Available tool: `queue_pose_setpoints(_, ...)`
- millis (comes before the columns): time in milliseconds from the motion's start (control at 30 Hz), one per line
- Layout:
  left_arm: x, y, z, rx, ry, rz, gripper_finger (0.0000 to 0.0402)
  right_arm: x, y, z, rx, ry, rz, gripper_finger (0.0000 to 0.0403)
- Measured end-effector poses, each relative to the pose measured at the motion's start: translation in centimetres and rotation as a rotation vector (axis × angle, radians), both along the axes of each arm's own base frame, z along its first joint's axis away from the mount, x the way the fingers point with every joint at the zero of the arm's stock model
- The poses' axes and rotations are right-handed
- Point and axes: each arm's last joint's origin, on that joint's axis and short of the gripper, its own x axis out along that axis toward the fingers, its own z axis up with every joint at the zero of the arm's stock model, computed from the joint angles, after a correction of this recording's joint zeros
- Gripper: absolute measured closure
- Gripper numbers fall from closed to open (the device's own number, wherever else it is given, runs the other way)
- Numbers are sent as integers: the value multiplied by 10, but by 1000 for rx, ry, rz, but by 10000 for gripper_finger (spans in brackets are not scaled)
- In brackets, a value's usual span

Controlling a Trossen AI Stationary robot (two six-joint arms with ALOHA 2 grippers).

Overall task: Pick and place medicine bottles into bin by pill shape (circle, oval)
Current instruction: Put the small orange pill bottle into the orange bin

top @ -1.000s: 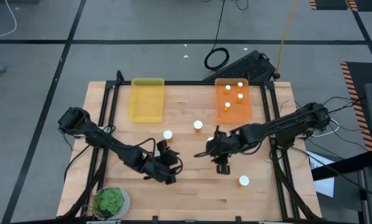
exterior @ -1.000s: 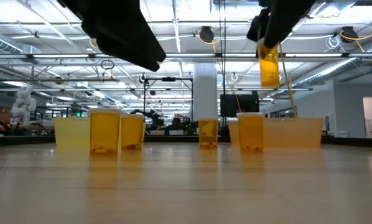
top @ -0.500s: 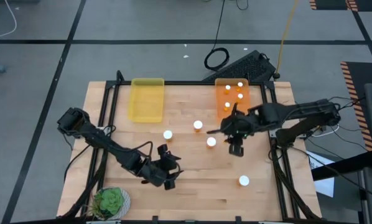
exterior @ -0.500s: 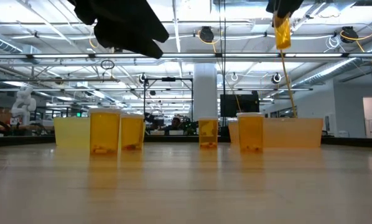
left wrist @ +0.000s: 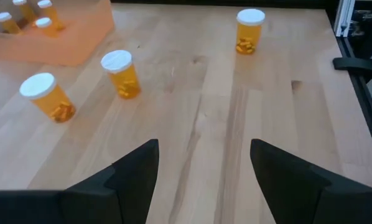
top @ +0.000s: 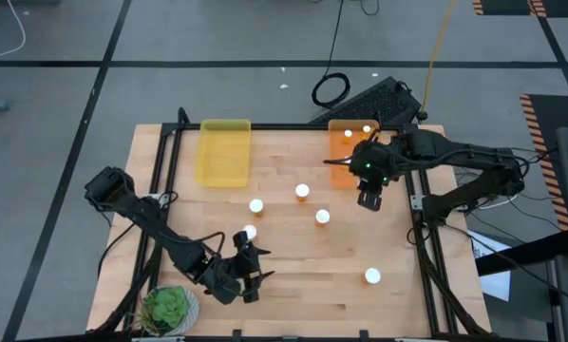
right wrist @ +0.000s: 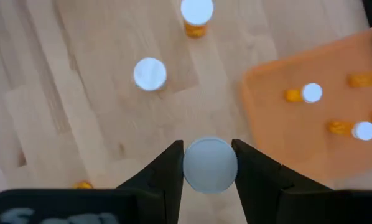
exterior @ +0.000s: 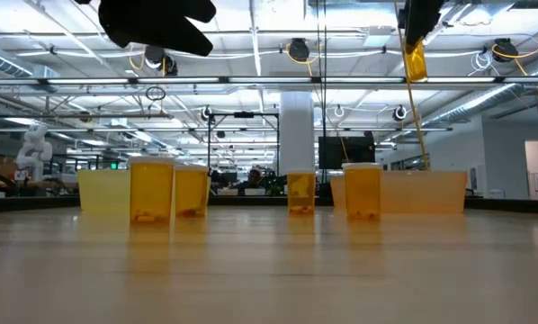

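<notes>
I have the right gripper [top: 369,182] closed on a medicine bottle [right wrist: 209,164], its white cap pinched between the fingers in the right wrist view. Over the last second I carried it from the middle of the table, near the loose bottles, up and out toward the far right corner. It now hangs high in the low view [exterior: 415,61], at the near edge of the orange bin [top: 341,152], with the bin's floor and the bottles already lying in it showing just ahead in the right wrist view. I judge the transport leg nearly finished: what remains is to move fully over the bin and let go.

The left gripper [top: 243,277] has pulled back toward the near edge of the table, close to the green plant [top: 167,309] at the near left corner. Its fingers stand wide apart with nothing between them.

Five bottles stand upright on the wood: two [top: 255,205] toward the left of centre, two mid-table, and one [top: 371,275] toward the near right. The yellow bin [top: 225,150] at the far left holds nothing that I can see.
</notes>
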Motion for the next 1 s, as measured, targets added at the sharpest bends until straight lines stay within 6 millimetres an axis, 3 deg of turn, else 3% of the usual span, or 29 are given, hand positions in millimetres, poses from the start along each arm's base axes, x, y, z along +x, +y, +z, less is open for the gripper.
queue_pose_setpoints(567,5,5,2,86,-8,-16,147,-15,-44,4,-49,3,-74,287)
queue_pose_setpoints(1000,17,25,1,107,19,0,147,-26,-77,2,-90,12,-128,287)
